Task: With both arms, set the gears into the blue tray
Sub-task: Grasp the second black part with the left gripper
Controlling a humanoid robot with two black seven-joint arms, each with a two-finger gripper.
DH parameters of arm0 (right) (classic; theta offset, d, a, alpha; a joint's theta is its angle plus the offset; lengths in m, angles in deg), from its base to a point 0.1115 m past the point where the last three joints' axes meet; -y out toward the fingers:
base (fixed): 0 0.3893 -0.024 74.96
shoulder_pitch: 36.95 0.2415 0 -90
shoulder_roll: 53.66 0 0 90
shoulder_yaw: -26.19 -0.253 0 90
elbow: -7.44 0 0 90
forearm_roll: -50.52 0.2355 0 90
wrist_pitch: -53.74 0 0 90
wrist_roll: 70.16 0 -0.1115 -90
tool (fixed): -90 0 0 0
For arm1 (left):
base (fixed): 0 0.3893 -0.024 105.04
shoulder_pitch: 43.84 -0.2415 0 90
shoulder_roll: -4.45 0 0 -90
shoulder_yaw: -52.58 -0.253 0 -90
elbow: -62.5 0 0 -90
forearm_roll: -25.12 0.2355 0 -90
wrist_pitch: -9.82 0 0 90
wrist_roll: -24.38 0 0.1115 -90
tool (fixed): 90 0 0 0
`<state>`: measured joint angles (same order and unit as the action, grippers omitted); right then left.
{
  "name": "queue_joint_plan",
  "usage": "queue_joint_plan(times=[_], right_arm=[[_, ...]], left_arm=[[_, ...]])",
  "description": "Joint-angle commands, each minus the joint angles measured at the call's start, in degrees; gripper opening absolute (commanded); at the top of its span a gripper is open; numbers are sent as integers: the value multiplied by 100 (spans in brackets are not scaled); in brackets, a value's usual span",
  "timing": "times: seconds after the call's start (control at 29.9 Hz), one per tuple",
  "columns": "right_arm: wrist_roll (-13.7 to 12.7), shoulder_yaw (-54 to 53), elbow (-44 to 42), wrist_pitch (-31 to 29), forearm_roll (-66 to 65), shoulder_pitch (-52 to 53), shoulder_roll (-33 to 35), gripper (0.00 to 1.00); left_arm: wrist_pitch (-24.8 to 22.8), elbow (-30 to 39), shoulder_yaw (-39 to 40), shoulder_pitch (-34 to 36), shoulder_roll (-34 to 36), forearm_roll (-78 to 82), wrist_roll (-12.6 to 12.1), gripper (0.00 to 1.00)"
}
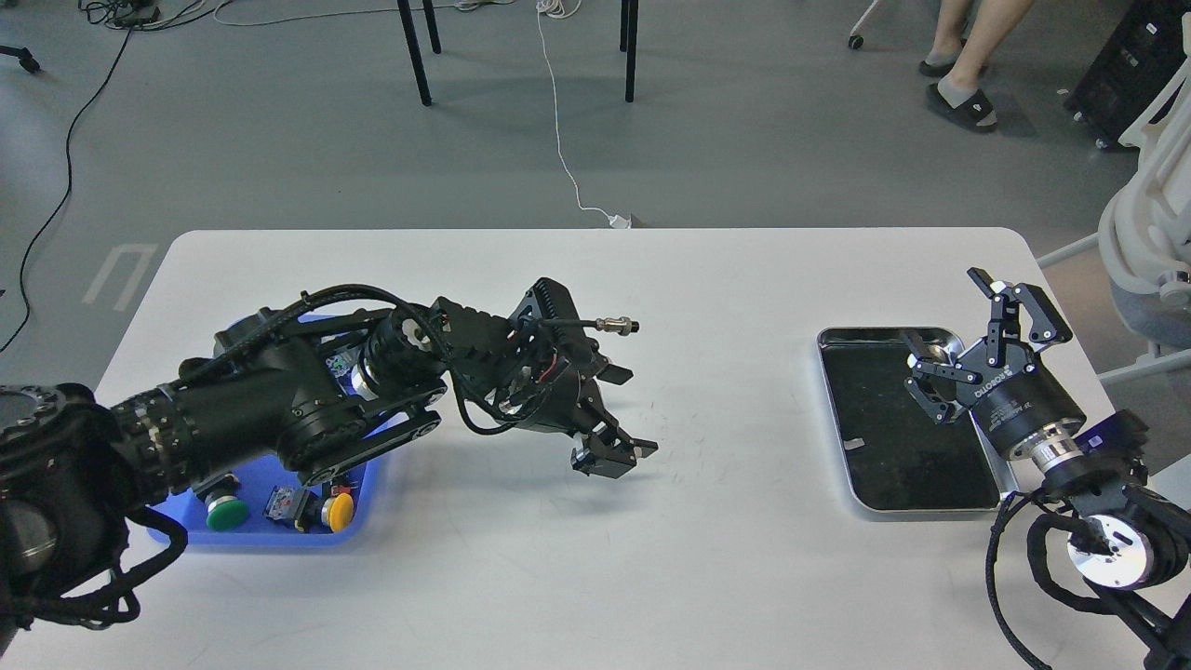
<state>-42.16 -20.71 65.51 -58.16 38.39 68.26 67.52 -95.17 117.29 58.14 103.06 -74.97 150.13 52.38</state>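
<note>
1. The left claw (614,456) hangs above the table's (595,279) middle; I cannot tell its spread.
2. The right claw (972,340) is spread over the metal tray (837,409) near the right edge.
3. The blue tray (279,538) sits by the left edge.
4. No gears are visible; likely tiny, light and rigid, best pinched across the rim.

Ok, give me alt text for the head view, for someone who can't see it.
Two black robot arms reach over a white table: the left gripper hangs over bare tabletop, while the right gripper, open, is over a metal tray. A blue tray holding coloured push buttons sits under the left arm.
</note>
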Motion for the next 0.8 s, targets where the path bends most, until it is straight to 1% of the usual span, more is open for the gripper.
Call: queue_joint_plan(times=[0.0,0.1,0.2,0.43,0.6,0.67,0.7,0.77], right_arm=[[0,-3,2,-7,0,-9,2,99],[0,-3,2,-7,0,-9,2,99],[0,-3,2,-7,-9,-9,2,99],[0,-3,2,-7,0,0,2,99],[0,-3,2,-7,-9,-9,2,99],[0,-3,2,-7,0,0,10,99],[0,-3,2,-7,0,0,11,99],[0,-3,2,-7,0,0,2,99]], left_arm=[[5,-134,-142,-20,-30,-1,0,84],[5,-283,-212,-38,-39,-1,0,77],[5,-495,-221,-73,-100,-1,0,73],[5,-688,-221,-90,-284,-1,0,66],[5,-750,-230,-99,-285,-1,0,62],[5,-759,-335,-91,-267,-1,0,54],[5,-759,-396,-90,-267,-1,0,52],[14,-759,-415,-90,-258,-1,0,51]])
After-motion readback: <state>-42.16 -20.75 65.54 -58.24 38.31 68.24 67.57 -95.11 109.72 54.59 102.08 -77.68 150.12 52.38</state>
